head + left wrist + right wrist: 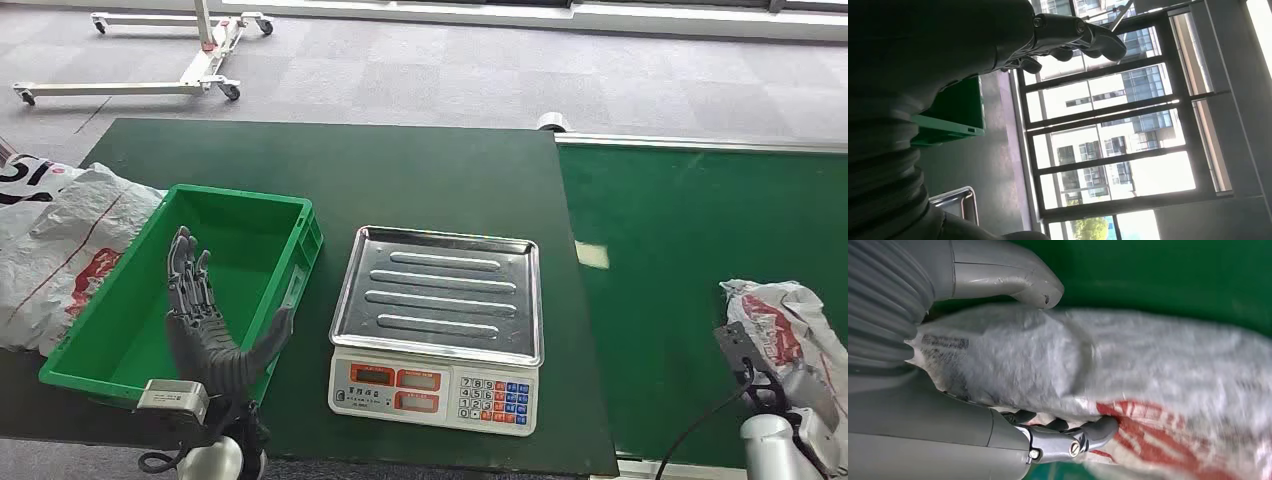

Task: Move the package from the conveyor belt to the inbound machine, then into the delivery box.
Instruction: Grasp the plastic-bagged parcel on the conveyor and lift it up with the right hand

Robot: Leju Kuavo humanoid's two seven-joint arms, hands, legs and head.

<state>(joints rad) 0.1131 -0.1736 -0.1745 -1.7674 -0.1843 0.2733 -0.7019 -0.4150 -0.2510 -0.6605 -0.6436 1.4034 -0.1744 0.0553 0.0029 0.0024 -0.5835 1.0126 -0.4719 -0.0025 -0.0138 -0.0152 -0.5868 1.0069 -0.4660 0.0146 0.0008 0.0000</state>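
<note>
Right hand (998,365) gripping package (1108,375) on belt (690,260) right of scale (438,320), left hand (205,320) spread, empty, over bin (300,250) left of scale

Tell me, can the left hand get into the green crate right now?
Probably yes: the left hand hovers open above the green crate, whose inside looks bare, with nothing between them.

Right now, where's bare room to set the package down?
The scale tray is bare. So is the green bin, though the left hand hovers over it. Dark table beyond both is free. The belt near the right hand is crowded by the package.
</note>
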